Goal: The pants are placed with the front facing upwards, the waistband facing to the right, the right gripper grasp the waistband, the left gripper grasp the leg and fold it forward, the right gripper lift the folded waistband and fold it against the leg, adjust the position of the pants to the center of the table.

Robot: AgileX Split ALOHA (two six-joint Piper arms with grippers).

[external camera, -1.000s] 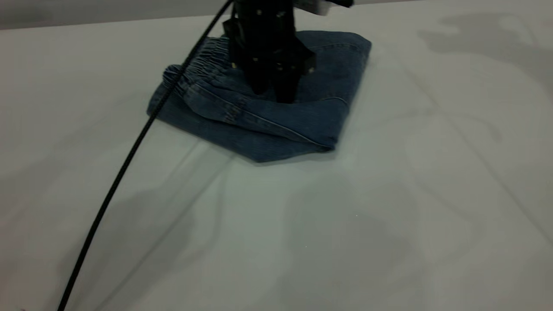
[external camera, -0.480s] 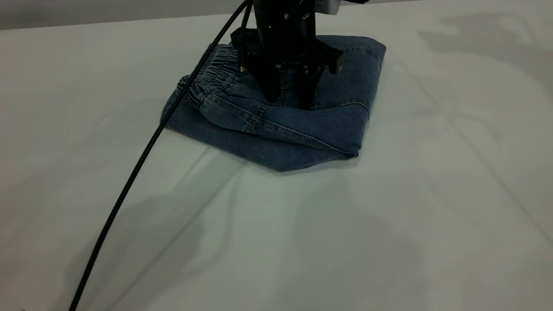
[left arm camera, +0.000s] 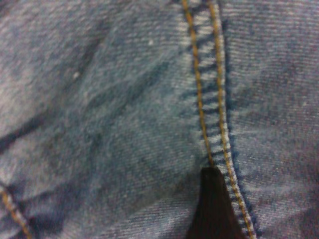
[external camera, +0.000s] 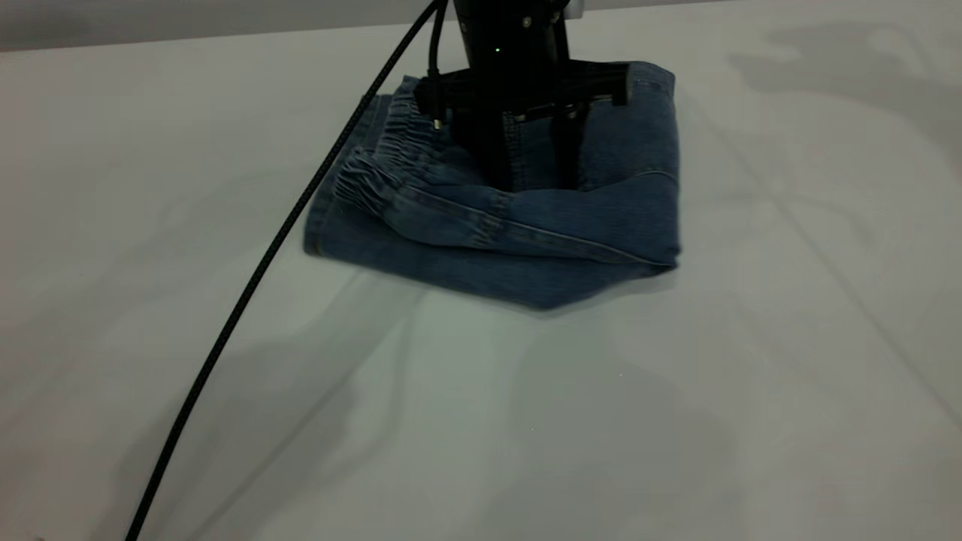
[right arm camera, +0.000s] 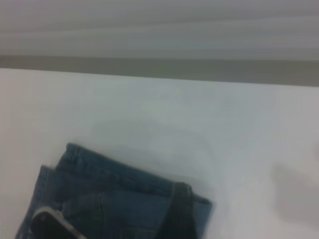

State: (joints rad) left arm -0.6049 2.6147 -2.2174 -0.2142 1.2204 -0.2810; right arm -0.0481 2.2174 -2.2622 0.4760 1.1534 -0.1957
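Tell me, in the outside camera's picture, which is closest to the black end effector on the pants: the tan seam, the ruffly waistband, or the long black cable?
1. Tan seam, between its fingers.
2. Waistband, to its left.
3. Cable, trailing away toward the near left.

Measured from the left end effector.

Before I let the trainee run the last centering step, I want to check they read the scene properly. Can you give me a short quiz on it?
1. True or false: the pants lie spread out unfolded on the table.
2. The left gripper is: A. hovering beside the pants; B. planted on the pants, fingers apart; C. parked at the table's edge.
3. Fill in: the waistband lies on ___ of the folded stack.

Key: 1 false; 2 B; 3 top.
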